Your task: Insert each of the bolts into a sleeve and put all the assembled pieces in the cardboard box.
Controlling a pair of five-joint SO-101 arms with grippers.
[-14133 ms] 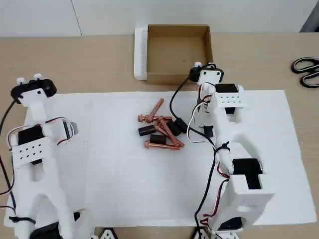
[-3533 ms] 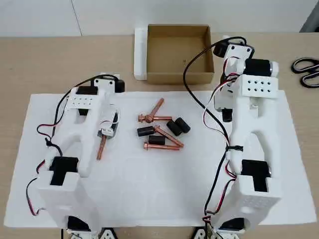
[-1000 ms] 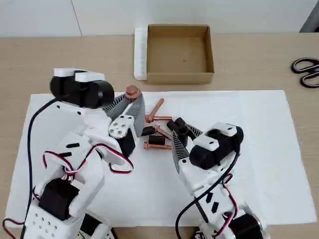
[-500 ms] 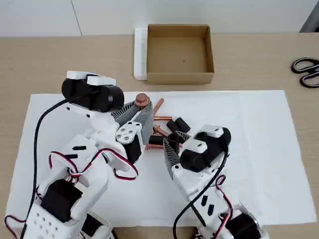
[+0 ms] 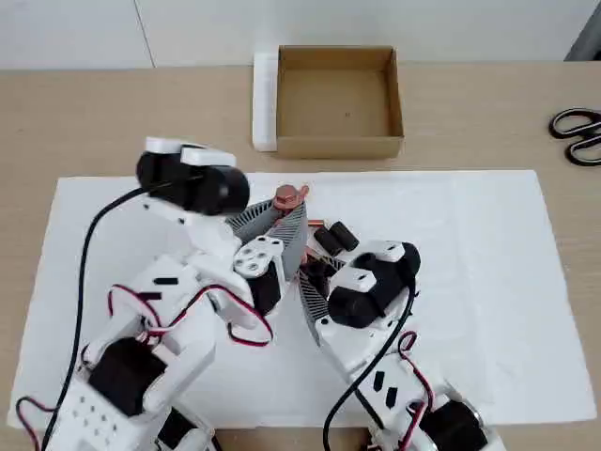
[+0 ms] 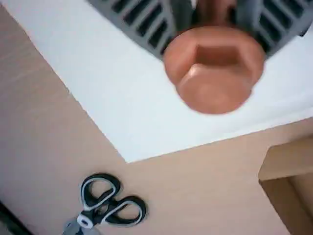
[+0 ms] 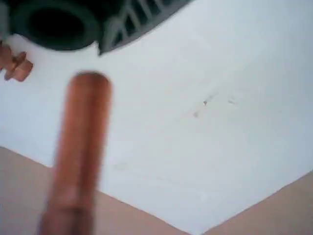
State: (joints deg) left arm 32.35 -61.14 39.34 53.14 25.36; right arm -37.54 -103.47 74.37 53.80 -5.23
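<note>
The wooden desk (image 5: 113,103) is tan and smooth. A white matte sheet (image 5: 488,282) covers it on the arms' side of the cardboard box (image 5: 387,94). The box is square and open on top, with plain brown walls. A long white block (image 5: 264,99) touches one outer wall of the box. Scissors (image 5: 575,132) with black loop handles lie on the bare desk, well apart from the box, on the side opposite to the block.

The left tool (image 5: 282,216) is near the front wall of the box. Its grey ribbed fingers (image 6: 137,19) are closed on a copper bolt (image 6: 215,68). The bolt's head, a round flange with a hexagon on it, sticks out beyond the fingertips.

The right tool (image 5: 312,278) is a little farther from the box and is closed on a black sleeve (image 7: 54,22), a short tube with a round hole. Two more black sleeves (image 5: 335,236) lie on the sheet between the right tool and the box.
</note>
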